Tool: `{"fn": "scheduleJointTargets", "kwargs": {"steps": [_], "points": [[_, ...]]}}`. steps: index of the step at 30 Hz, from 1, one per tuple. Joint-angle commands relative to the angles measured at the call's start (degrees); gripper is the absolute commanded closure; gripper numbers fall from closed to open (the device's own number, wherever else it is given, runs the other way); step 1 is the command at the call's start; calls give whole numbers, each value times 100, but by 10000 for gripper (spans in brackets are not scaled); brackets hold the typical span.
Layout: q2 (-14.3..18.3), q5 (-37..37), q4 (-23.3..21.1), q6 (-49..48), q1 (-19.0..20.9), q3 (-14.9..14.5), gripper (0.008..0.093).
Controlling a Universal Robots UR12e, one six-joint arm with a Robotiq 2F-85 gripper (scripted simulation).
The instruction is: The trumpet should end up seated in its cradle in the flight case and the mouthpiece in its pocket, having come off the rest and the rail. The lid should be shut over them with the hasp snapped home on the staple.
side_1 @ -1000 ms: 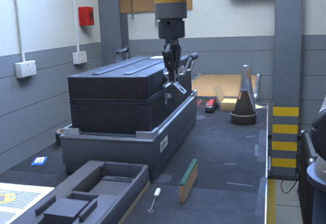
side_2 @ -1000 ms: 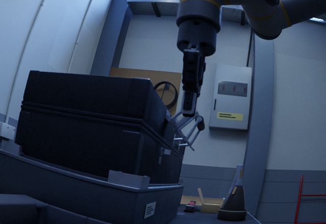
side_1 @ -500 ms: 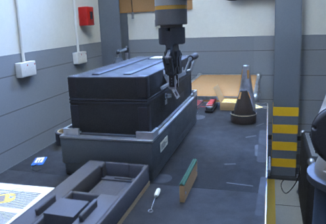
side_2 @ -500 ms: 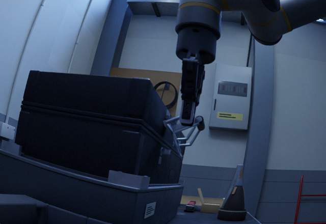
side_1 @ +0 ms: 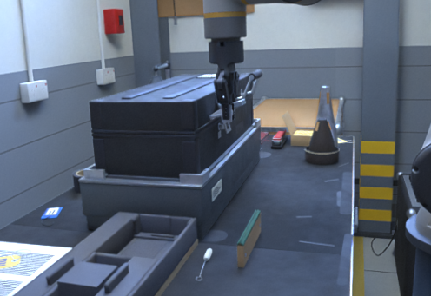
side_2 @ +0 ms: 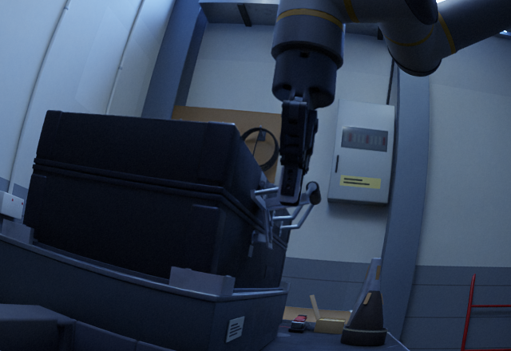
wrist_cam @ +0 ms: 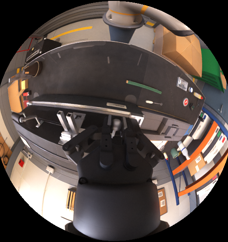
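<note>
The black flight case [side_1: 165, 123] sits in a grey tray in the middle of the bench with its lid down, so whatever lies inside is hidden. At the front edge of the lid, my gripper [side_1: 227, 118] is closed on the knob of the metal hasp [wrist_cam: 116, 126], which sticks out from the case front. The hasp's bracket [side_2: 268, 219] shows beside the fingers, near the carry handle [side_2: 307, 201]. No trumpet or mouthpiece shows anywhere on the bench.
A grey foam tray [side_1: 117, 255] with empty recesses lies at the near end of the bench. A green-topped block [side_1: 248, 238] and a small white brush [side_1: 205, 261] lie beside it. A dark cone stand [side_1: 322, 136] rises at the far right.
</note>
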Motion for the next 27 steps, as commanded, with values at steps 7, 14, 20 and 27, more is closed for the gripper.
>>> {"fn": "scheduleJointTargets", "kwargs": {"steps": [7, 14, 20, 27], "points": [[11, 0, -18, 2, 1, 1, 934], [18, 0, -32, 3, 3, 7, 934], [39, 0, -57, 6, 6, 11, 934], [56, 0, -82, 9, 9, 19, 934]]}}
